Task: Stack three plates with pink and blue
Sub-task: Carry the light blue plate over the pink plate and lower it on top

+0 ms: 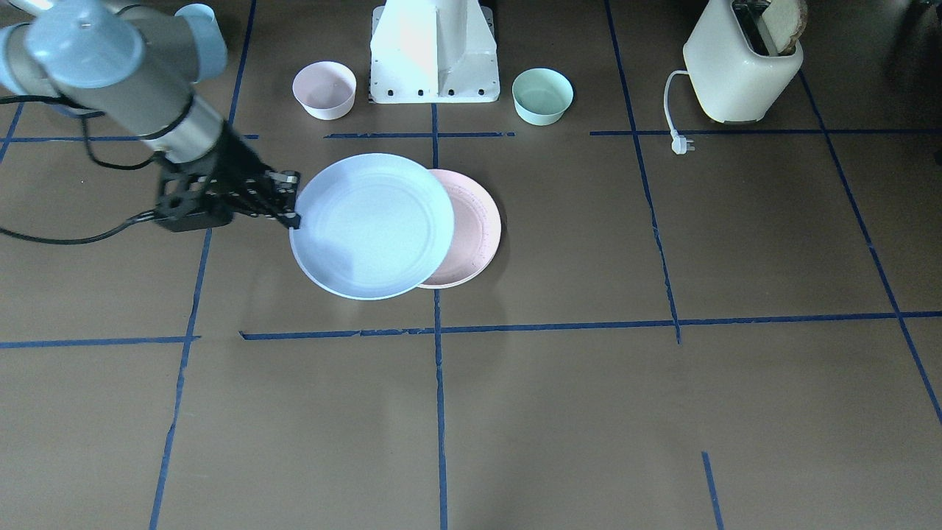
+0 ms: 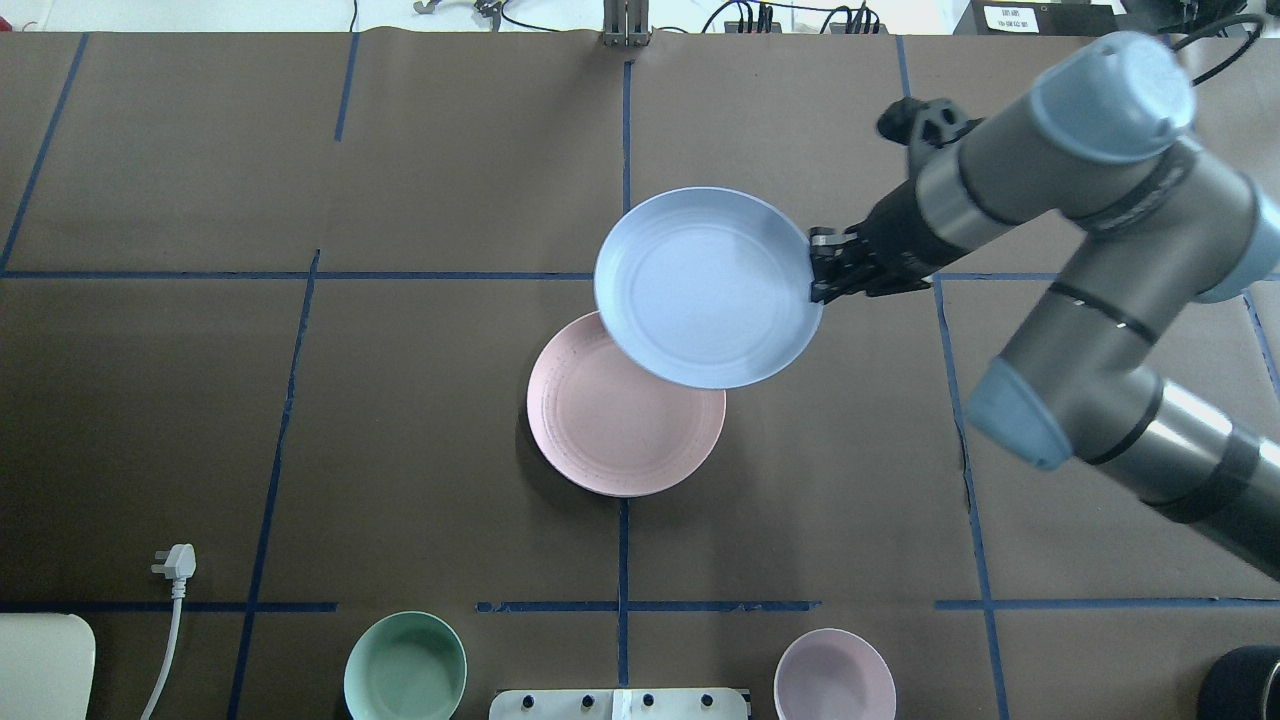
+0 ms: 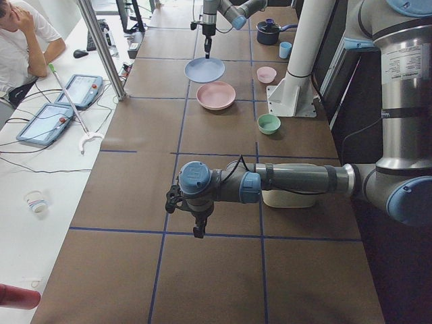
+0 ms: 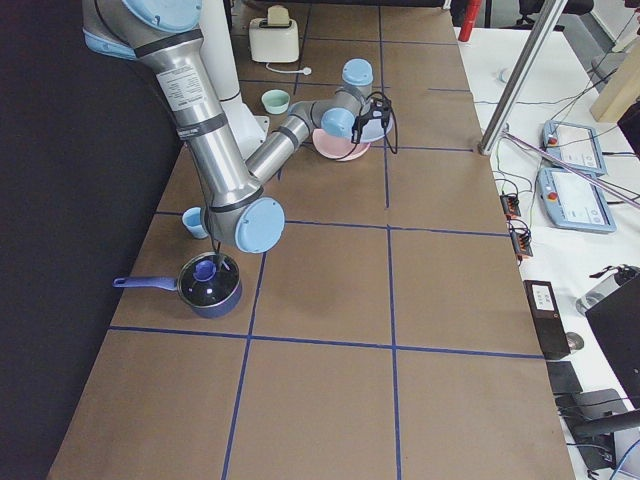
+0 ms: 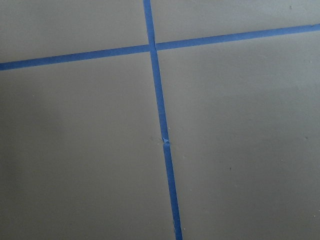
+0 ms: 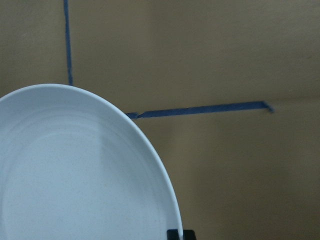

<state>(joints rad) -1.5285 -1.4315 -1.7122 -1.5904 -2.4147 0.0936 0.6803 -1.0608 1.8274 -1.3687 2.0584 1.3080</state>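
Observation:
My right gripper (image 2: 815, 275) is shut on the rim of the light blue plate (image 2: 705, 285) and holds it in the air, roughly level. The blue plate partly overlaps the pale pink plate (image 2: 620, 430), which lies flat on the table. In the front-facing view the gripper (image 1: 291, 213) grips the blue plate (image 1: 372, 224) at its left edge, and the pink plate (image 1: 471, 228) shows behind it. The right wrist view shows the blue plate (image 6: 75, 175). No cream-white plate shows. My left gripper (image 3: 198, 229) points down over bare table, far from the plates; I cannot tell whether it is open.
A small pink bowl (image 1: 324, 88) and a mint-green bowl (image 1: 542, 96) stand either side of the robot base (image 1: 434, 51). A cream toaster (image 1: 743, 62) with its loose plug (image 1: 682, 143) stands on the robot's left. A dark pot (image 4: 205, 280) and a blue cup (image 4: 195, 222) stand beyond its right.

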